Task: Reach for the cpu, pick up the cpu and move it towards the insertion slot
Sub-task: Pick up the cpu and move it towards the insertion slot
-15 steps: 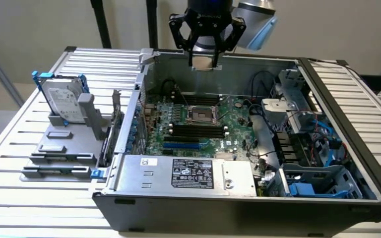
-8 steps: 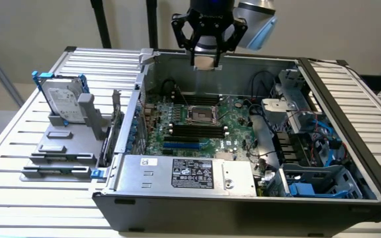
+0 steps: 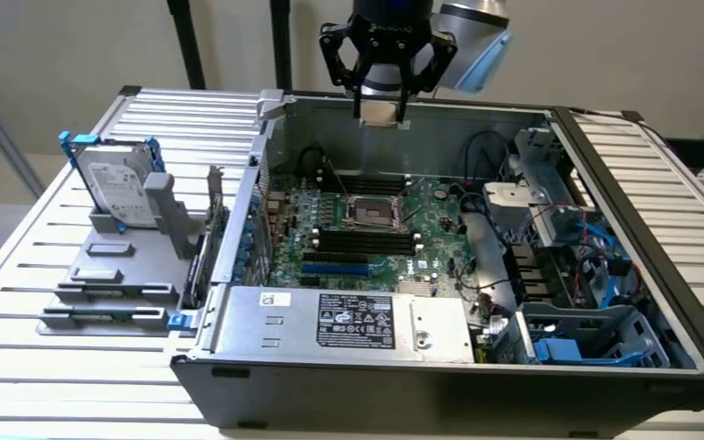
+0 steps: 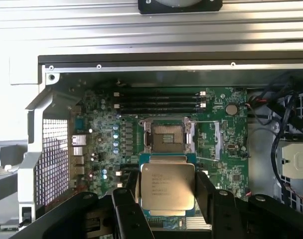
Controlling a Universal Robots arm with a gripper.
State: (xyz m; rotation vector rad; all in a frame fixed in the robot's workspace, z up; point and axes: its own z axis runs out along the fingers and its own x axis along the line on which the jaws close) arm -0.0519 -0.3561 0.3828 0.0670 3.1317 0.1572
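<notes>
— Ribbed metal worktop (image 3: pixel 107 275) carrying an open computer case (image 3: pixel 450 385): where is the cpu (image 4: pixel 167 185)?

— Clamped in the tool (image 4: pixel 166 191), raised above the motherboard (image 3: pixel 420 243), apart from the insertion slot (image 4: pixel 167 137).

— Tool state?

— Gripping the cpu's opposite edges.

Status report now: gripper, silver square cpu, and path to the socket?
Gripper shut on the flat silver square cpu, held above the open case. Silver-framed insertion slot with dark centre lies uncovered on the green board. Nothing seen between.
</notes>
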